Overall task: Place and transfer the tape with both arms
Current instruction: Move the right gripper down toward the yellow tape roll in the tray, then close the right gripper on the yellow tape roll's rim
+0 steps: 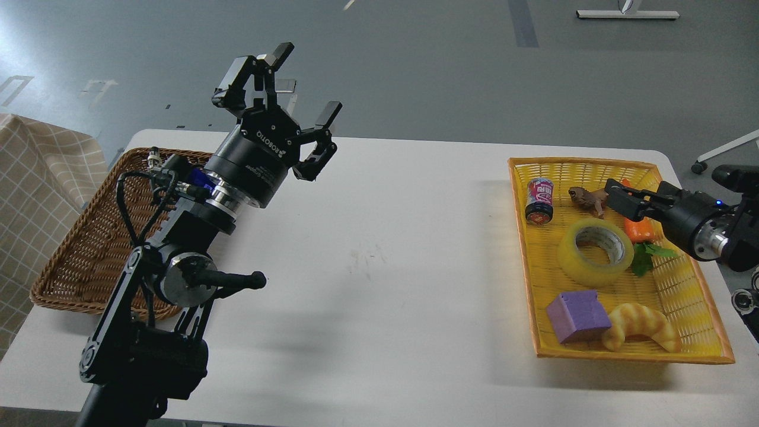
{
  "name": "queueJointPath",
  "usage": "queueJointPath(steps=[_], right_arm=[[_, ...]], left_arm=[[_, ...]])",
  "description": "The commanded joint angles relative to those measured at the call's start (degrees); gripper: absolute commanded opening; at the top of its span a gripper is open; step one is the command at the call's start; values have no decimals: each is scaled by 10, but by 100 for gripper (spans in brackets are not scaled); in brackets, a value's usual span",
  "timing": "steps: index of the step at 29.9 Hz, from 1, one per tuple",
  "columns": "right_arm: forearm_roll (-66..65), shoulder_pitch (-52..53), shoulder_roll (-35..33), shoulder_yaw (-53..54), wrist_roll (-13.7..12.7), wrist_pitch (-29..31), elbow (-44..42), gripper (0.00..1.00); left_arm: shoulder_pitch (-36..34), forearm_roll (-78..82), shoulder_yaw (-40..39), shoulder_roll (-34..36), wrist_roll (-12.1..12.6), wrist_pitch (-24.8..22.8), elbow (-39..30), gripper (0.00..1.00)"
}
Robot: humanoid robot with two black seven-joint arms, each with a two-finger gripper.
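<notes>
Fingers of the left gripper (296, 83) stood spread wide and empty, raised beyond the brown wicker basket (77, 255) on the white surface (379, 267). Far to their right, the tape (595, 251) lay flat in the yellow tray (699, 347). Just above the tape, the right gripper (616, 198) reached in; its fingers were parted.

My left hand (296, 98) is held up high over the white worktop (379, 249), with its two fingers spread wide apart and nothing in them. Behind it sits a brown woven basket (89, 249). My right hand (614, 197) reaches over the yellow woven tray (699, 308), near the little brown animal toy (587, 197). Its fingers stand open. The see-through yellow roll of tape (595, 252) lies flat in the tray, just below that hand.
</notes>
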Motion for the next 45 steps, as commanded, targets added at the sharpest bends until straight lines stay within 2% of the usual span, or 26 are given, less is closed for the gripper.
queueJointPath(steps=[1, 16, 22, 29, 39, 45], right_arm=[[-6, -7, 6, -1, 0, -2, -13, 99], [-6, -36, 39, -1, -9, -2, -31, 93], [-6, -44, 45, -2, -9, -2, -34, 83], [-6, -47, 47, -2, -11, -2, -44, 82], [-6, -50, 50, -2, -15, -3, -57, 67], [-6, -50, 51, -2, -15, -3, -56, 64]], left_arm=[[0, -1, 0, 0, 0, -1, 1, 98], [0, 0, 0, 0, 0, -1, 0, 98], [0, -1, 0, 0, 0, 0, 0, 98], [0, -1, 0, 0, 1, 1, 0, 98], [1, -1, 0, 0, 1, 2, 1, 98], [1, -1, 0, 0, 1, 2, 1, 98]])
